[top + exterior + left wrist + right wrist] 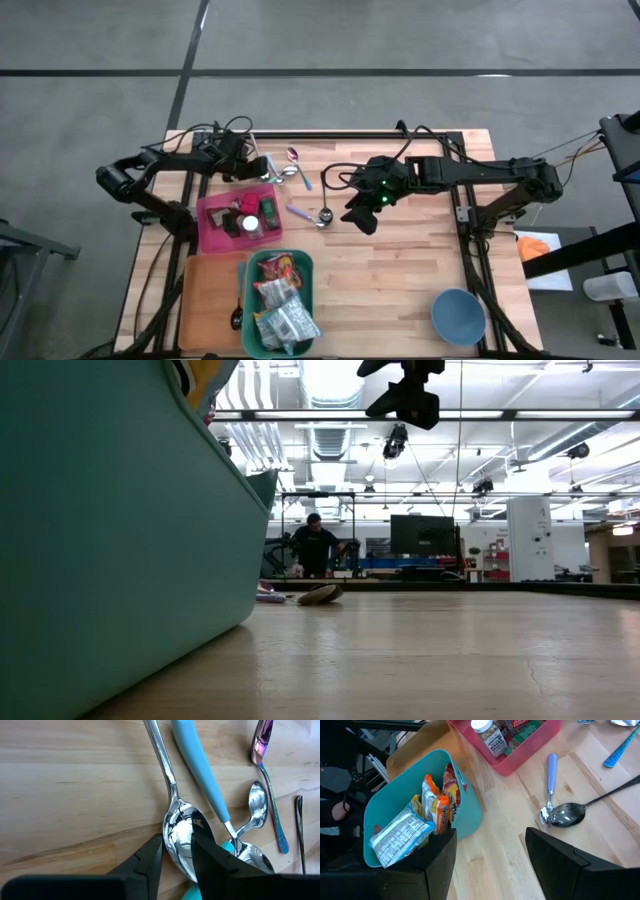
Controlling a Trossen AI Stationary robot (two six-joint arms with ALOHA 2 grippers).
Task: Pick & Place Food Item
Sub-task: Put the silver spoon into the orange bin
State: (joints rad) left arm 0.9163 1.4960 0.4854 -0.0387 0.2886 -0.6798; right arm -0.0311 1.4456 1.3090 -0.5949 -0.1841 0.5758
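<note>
Snack packets (427, 817) in teal bin (470, 815), jars (490, 737) in pink tray (540, 737)

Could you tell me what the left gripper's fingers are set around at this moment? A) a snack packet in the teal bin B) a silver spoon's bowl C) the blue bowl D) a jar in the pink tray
B: in the left wrist view the left gripper has a dark finger on each side of the silver spoon bowl lying on the wooden table, beside a light blue handled utensil.
</note>
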